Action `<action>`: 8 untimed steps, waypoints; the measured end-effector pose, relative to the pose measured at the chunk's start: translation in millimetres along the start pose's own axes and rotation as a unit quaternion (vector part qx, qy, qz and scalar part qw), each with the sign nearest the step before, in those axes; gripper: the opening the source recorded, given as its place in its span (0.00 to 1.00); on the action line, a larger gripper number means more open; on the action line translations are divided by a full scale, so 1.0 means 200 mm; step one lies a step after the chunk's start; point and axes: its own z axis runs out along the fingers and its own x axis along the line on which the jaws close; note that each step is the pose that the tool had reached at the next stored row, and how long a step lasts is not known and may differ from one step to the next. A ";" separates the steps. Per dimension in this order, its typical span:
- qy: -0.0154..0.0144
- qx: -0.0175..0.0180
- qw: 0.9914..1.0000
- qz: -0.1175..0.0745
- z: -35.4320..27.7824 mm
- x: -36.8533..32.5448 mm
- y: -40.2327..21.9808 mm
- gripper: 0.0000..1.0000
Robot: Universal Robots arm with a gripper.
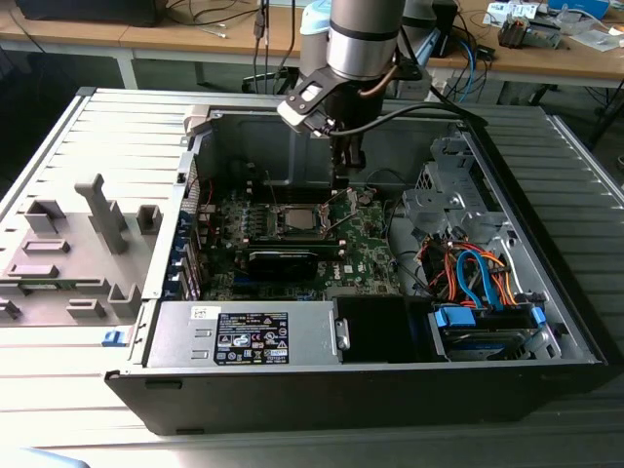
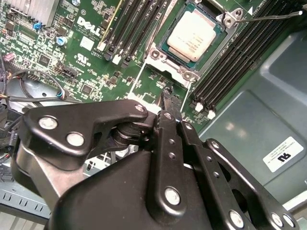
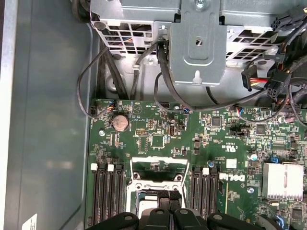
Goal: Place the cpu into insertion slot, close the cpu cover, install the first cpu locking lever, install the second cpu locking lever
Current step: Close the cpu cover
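The arm is a silver-grey tube with a pale blue cap and a black cable. The gripper is made of black jointed links, with round silver screws behind the fingers.

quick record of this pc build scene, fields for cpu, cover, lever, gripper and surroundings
cpu: silver-topped cpu seated in the insertion slot
cpu cover: silvery frame appears to stand open, clear of the cpu
lever: one thin locking lever juts out from the slot's corner, looks unlatched
gripper: gripper shut, tips low over the motherboard beside the slot; contact cannot be told
surroundings: open computer case on a slatted table
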 end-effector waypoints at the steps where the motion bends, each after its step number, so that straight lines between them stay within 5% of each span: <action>1: 0.000 0.000 1.000 0.000 0.000 0.000 0.001 0.11; 8: 0.000 0.000 1.000 0.000 0.000 -0.001 0.015 0.11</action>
